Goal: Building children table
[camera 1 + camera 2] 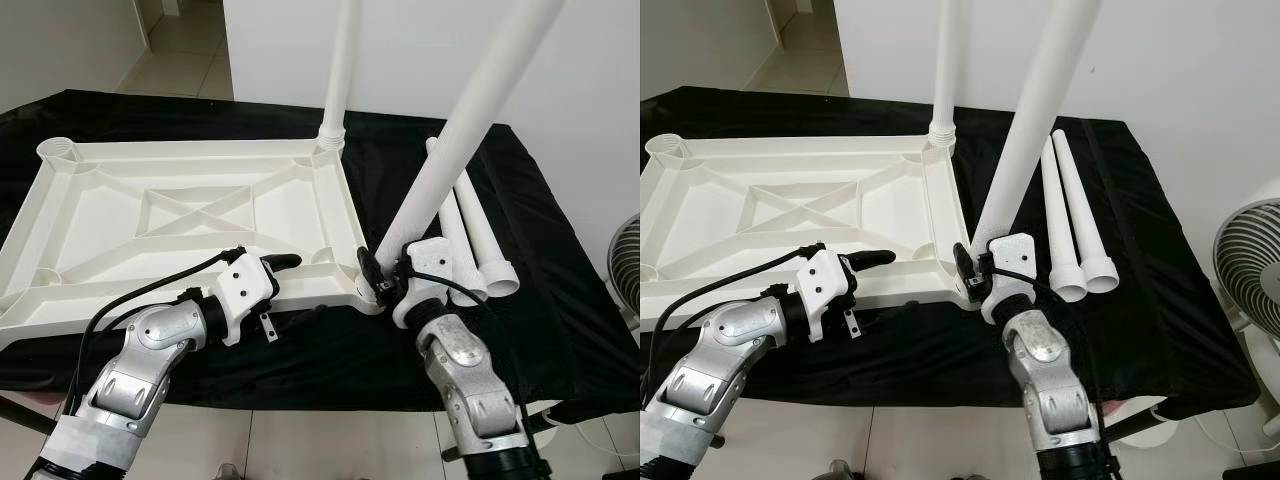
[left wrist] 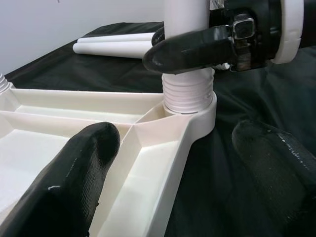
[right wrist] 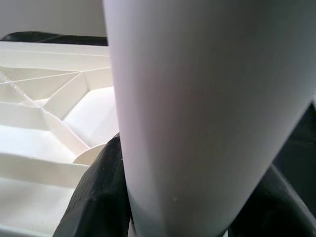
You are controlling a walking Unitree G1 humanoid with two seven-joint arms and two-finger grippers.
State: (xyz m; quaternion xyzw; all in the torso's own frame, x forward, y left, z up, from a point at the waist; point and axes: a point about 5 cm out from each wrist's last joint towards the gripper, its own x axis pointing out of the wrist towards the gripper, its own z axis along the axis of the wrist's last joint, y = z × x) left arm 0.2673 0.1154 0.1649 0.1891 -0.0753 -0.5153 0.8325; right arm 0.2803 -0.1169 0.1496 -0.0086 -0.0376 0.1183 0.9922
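A: Where's the leg?
B: The right tool (image 1: 372,272) clamps the white leg (image 1: 462,128) at the upturned table top's (image 1: 190,215) near corner socket.
A: Left tool (image 1: 283,264)?
B: Spread wide, straddling that top's near rim.

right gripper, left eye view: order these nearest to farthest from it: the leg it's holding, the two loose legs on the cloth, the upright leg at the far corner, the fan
1. Leg being fitted: clamped in the right gripper at the tabletop's near right corner.
2. Two loose legs: lying on the black cloth just to its right.
3. Upright leg: standing in the far right corner socket.
4. Fan: off the table at the right edge.
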